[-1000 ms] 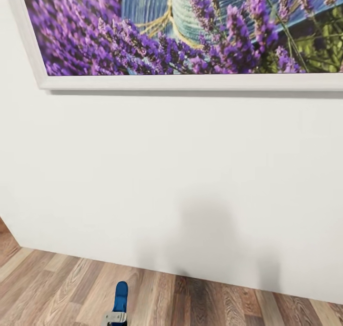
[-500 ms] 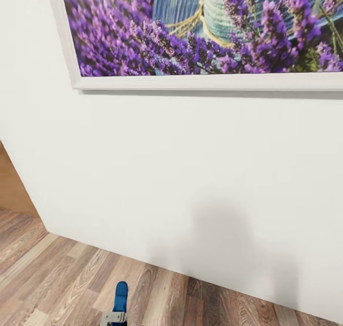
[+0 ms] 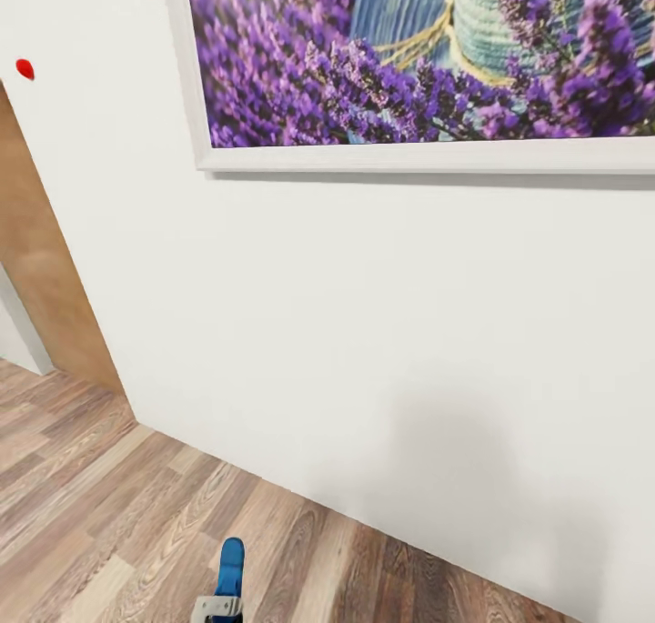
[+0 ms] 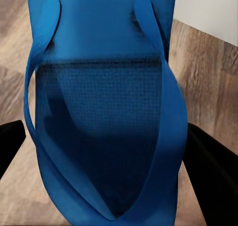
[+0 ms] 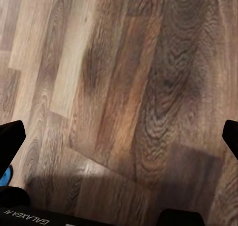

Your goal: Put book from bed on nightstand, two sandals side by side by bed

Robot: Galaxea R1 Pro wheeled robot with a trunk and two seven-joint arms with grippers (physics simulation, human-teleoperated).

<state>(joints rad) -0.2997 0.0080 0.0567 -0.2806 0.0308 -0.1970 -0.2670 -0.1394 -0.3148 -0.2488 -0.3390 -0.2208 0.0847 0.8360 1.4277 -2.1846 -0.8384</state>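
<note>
The left gripper (image 4: 106, 151) is clamping a blue sandal (image 4: 104, 112), its dark fingers (image 4: 210, 169) pressing either edge of the sole above the wood-plank floor (image 3: 109, 514). The right gripper (image 5: 121, 141) is hanging spread wide over bare planks, holding nothing. Against a second ago, the view is swinging left: the lavender picture (image 3: 418, 59) is sliding rightward, and a brown door (image 3: 45, 268) is coming in beside the white wall (image 3: 318, 314).

floor (image 3: 109, 514): grained wood planks, satin | wall (image 3: 364, 332): smooth matt white | sandal (image 4: 104, 112): blue rubbery, dimpled footbed, smooth straps
</note>
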